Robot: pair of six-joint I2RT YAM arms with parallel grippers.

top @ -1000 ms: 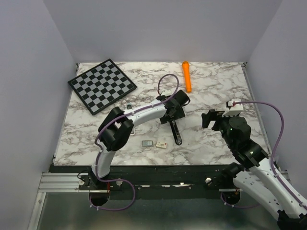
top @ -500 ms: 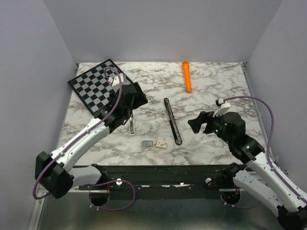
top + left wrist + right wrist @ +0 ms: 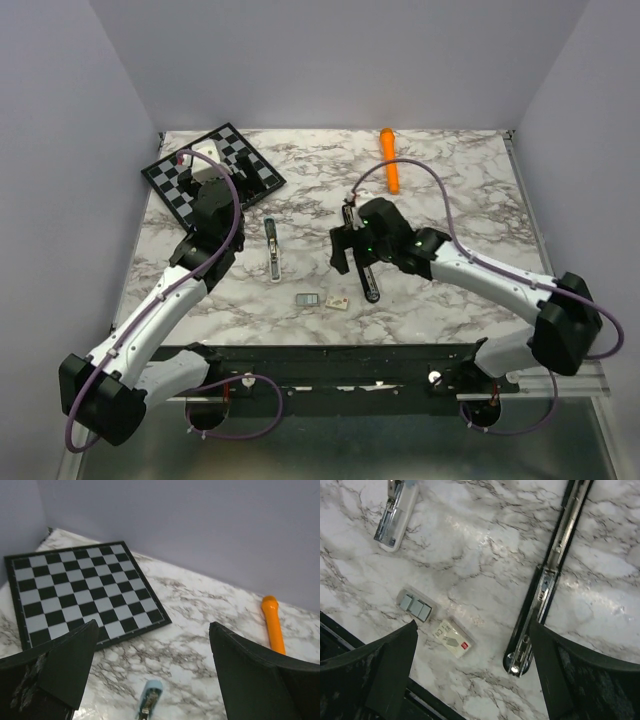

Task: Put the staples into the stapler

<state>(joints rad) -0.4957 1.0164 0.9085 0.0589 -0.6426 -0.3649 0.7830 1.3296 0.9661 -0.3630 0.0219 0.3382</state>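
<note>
The staples (image 3: pixel 415 606), a small grey block, lie on the marble table (image 3: pixel 480 180) to the left of the stapler (image 3: pixel 368 282), beside its near end but apart from it, and nothing holds them. The stapler itself lies flat on the table, long and black, and you can see its metal channel in the right wrist view. Between its near end and the staples you find a tiny white piece (image 3: pixel 451 639) with dark dots. Your right gripper (image 3: pixel 472 630) hangs over the middle part of the stapler, spread wide and empty. The stapler runs along one side of the opening, and I cannot tell if they touch. Your left gripper (image 3: pixel 152 630) is well to the left of the stapler, high up near the chessboard (image 3: pixel 75 595). It is also wide open with nothing in it. A pale object with a light blue end (image 3: pixel 272 250) lies left of the stapler, about parallel to it. The orange marker (image 3: pixel 388 150) lies beyond the far end of the stapler.
</note>
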